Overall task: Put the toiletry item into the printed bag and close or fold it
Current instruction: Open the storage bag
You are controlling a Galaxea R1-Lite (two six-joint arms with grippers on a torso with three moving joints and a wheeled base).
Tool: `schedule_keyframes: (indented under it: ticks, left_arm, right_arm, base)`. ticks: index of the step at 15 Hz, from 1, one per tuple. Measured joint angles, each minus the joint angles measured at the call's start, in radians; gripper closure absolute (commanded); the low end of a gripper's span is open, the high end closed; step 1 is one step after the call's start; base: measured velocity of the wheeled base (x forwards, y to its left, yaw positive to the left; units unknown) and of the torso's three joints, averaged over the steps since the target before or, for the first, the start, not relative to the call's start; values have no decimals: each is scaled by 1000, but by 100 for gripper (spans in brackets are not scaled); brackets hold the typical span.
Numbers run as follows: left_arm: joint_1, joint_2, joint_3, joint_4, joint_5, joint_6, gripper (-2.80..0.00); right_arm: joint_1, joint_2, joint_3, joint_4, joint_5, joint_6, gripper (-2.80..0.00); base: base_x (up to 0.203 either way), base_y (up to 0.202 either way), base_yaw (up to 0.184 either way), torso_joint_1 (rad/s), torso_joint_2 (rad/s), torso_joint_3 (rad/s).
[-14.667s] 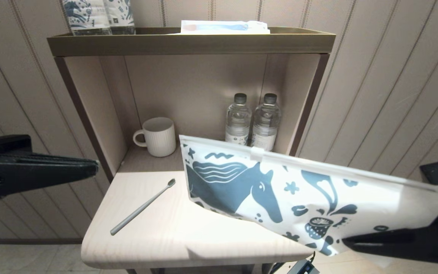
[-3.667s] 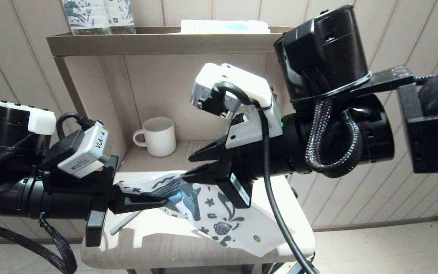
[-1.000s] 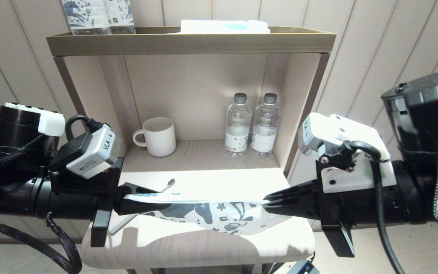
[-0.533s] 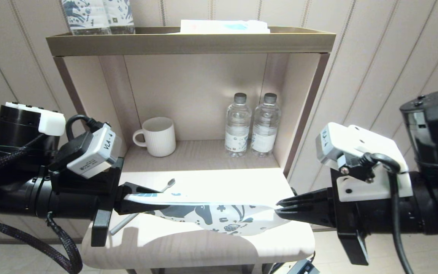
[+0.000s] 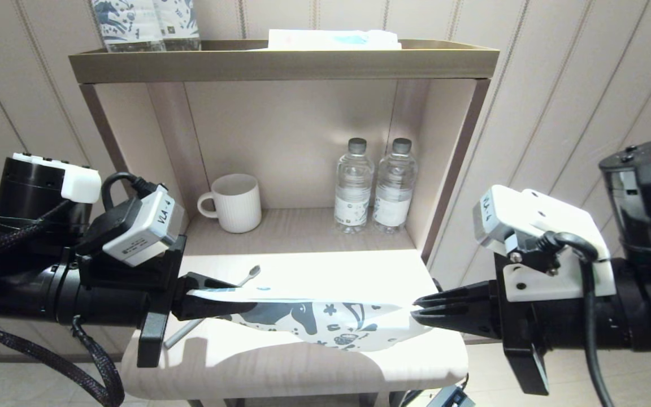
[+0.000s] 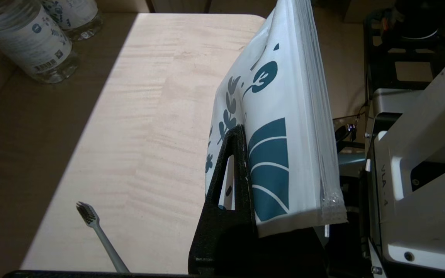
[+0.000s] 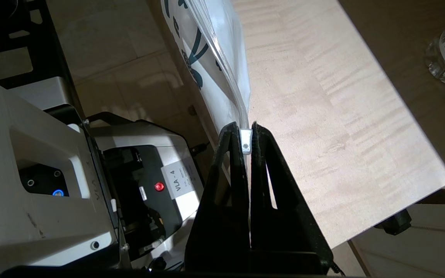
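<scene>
White printed bag (image 5: 325, 323) pinched btwn left end effector (image 5: 212, 299) & right end effector (image 5: 424, 314).

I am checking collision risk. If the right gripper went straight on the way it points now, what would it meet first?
The printed bag it already pinches by the slider; beyond that, probably the tabletop below it, though depth is unclear.

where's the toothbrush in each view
Head view: toothbrush lies on the table behind the printed bag, near the left gripper.
Left wrist view: bristle head and neck beside the gripper finger.
Right wrist view: not in it.
Shared landmark: the printed bag.
</scene>
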Motion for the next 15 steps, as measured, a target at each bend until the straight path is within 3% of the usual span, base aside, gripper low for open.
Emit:
schedule_keyframes:
  ticks: [1,2,11,15]
  left_arm:
    - [-6,0,-2,0,1,0,0]
    - [-11,0,-2,1,2,0,0]
    - [-17,6,-2,-1,4,-1,0]
    - [-17,8,-5,-2,2,-6,0]
  right_arm:
    - [1,2,-4,2,0,0,0]
    - [1,5,-6,5,0,-1,-280]
    - [1,12,-4,-7,1,-7,-280]
    - [-4,-1,58,-26,15,15,-280]
  base:
    - [0,0,0,0,0,0]
    - [0,0,0,0,0,0]
    - [0,0,0,0,0,0]
    - [0,0,0,0,0,0]
